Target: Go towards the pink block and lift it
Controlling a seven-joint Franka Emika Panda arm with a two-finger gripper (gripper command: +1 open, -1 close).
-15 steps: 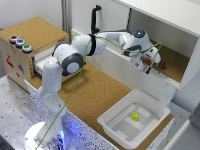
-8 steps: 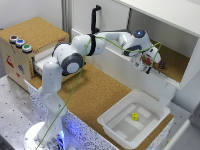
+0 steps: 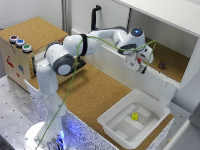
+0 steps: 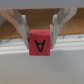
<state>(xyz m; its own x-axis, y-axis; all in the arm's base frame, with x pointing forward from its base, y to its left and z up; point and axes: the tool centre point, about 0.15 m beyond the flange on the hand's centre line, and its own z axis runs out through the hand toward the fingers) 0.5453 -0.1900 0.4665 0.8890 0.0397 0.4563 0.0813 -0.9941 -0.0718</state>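
While the arm (image 3: 100, 42) reached across the cork floor (image 3: 95, 92) toward the open cabinet shelf (image 3: 172, 65), we saw in the wrist view that the gripper (image 4: 40, 31) had its two fingers (image 4: 21, 27) closed against opposite sides of the pink block (image 4: 40, 41), whose near face bore a dark letter A. The block hung between the fingers, with a pale ledge (image 4: 42, 62) below it and a cork strip (image 4: 42, 20) behind. In the exterior view the gripper (image 3: 141, 64) sat just at the shelf's front lip, and we could make out the block there. The darker maroon block (image 3: 161, 64) lay deeper on the shelf, apart from the gripper. Open room lay below the lip, where the white bin (image 3: 112, 122) held a small yellow cube (image 3: 134, 116) near its middle. A cardboard box (image 3: 12, 62) with coloured buttons (image 3: 20, 43) stood well apart at the exterior view's left.
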